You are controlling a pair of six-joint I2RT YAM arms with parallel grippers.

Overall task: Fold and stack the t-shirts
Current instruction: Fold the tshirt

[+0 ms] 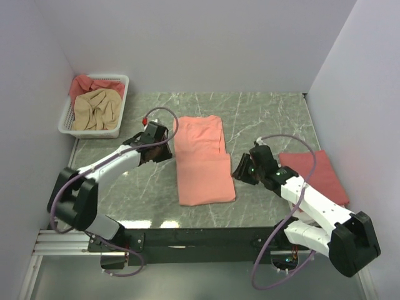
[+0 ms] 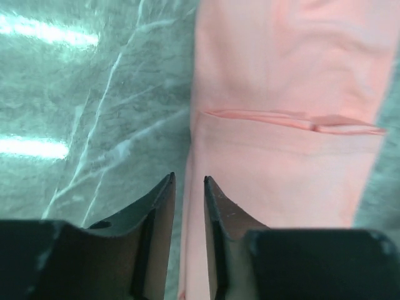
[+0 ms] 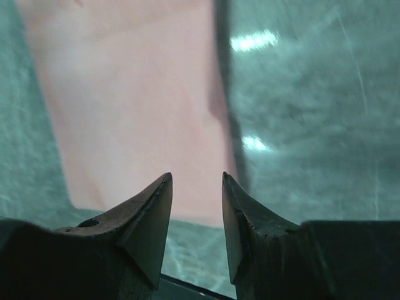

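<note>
Two robot arms flank a folded pink shirt (image 1: pixel 201 164) lying flat in the middle of a green marble-patterned surface (image 1: pixel 262 115), its lower part doubled up over the rest. Plain white walls (image 1: pixel 187 44) close in the surface on three sides. The left end effector (image 2: pixel 189 182) is at the shirt's left edge, its fingers slightly spread with nothing between them. The right end effector (image 3: pixel 197 178) sits just off the shirt's right edge, fingers parted and empty. A red shirt (image 1: pixel 322 175) lies folded at the right side of the surface, partly under the right arm. In the far left corner a white lattice basket (image 1: pixel 123 103) holds a crumpled beige shirt (image 1: pixel 95 109) with a rose shirt (image 1: pixel 80 84) bunched behind it. Purple cables (image 1: pixel 294 140) loop from both arms, whose bases stand on a black bar (image 1: pixel 200 239) at the near edge.
</note>
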